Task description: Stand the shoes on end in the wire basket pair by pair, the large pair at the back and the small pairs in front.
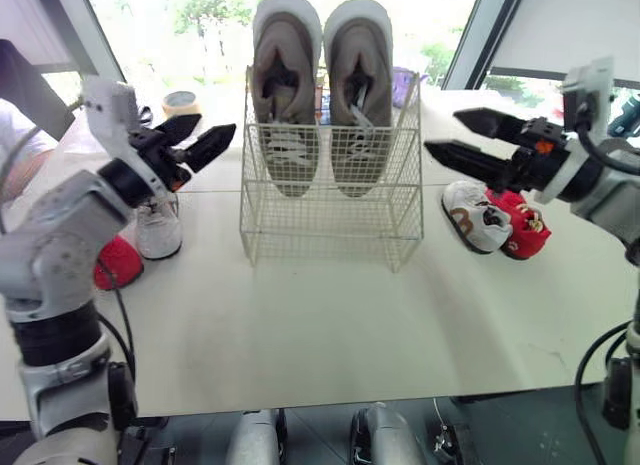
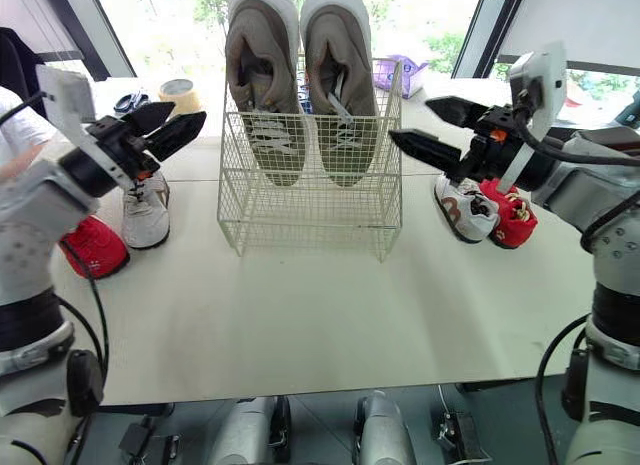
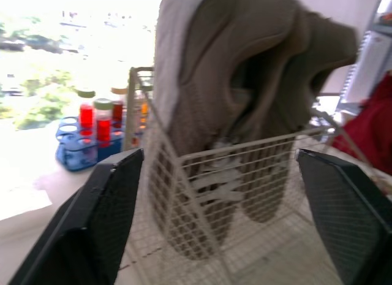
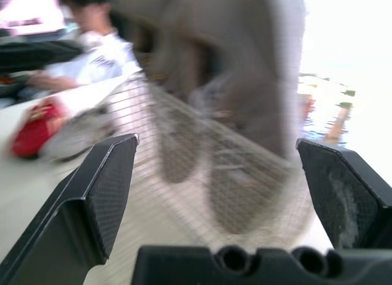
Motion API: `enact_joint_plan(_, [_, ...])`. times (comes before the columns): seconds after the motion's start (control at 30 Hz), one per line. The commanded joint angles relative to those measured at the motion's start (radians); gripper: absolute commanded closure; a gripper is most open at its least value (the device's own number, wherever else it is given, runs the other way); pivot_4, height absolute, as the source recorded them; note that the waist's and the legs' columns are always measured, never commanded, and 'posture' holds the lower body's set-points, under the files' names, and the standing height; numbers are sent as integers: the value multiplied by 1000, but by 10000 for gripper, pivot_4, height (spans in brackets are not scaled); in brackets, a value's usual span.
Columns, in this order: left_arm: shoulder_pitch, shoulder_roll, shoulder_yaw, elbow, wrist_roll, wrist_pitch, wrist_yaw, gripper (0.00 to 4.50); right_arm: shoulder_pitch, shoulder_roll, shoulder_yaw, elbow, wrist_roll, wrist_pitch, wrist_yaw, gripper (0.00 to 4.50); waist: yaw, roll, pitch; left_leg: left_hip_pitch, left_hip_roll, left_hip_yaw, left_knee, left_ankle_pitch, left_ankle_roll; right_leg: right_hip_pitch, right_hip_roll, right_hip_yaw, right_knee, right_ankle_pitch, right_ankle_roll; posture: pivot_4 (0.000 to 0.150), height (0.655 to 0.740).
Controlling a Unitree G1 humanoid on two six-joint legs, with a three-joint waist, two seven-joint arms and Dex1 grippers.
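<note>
Left gripper (image 1: 216,125) and right gripper (image 1: 441,129) both spread wide, holding nothing, raised either side of the wire basket (image 1: 330,217). Large grey pair (image 1: 285,95) stands toes-down at the basket's back, so that step looks done. Front section bare. Left to do: white shoe (image 1: 158,228) and red shoe (image 1: 118,260) on the table (image 1: 300,325) at left, white-and-brown shoe (image 1: 475,215) and second red shoe (image 1: 522,231) at right.
</note>
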Motion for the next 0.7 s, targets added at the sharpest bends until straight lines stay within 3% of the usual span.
enact_joint_plan(0.03, [66, 8, 7, -126, -105, 59, 31, 336, 34, 56, -100, 90, -133, -205, -94, 0, -3, 0, 0, 0, 0, 0, 0, 0, 0, 0, 0, 0, 0, 0, 0, 1500, 6797])
enact_joint_plan(0.1, [143, -23, -12, -246, -165, 90, 116, 336, 109, 83, -159, 122, -188, -257, -163, 0, -3, 0, 0, 1, 0, 0, -1, 0, 0, 0, 0, 0, 0, 0, 0, 1500, 6797])
enact_joint_plan(0.2, [202, -60, -63, -359, -285, 137, 229, 336, 229, 72, -188, 88, -196, -186, -193, 0, 6, 0, 0, 0, -1, -2, -2, 0, 0, 2, 0, 0, -1, 0, 0, 1500, 6797])
enact_joint_plan(0.43, [298, -51, -173, -382, -377, 62, 43, 336, 427, 85, -207, 3, -194, -220, -119, 0, -6, 11, -6, 10, 0, -1, -4, 1, -1, 8, 1, 1, 0, 0, -1, 1500, 6797])
enact_joint_plan(0.7, [307, 11, -301, -404, -262, -2, -23, 336, 532, 111, -195, -26, -183, -185, -101, 0, -1, 12, -6, 15, 1, -2, -5, 0, 0, 14, 3, 1, -2, -1, -2, 1500, 6797])
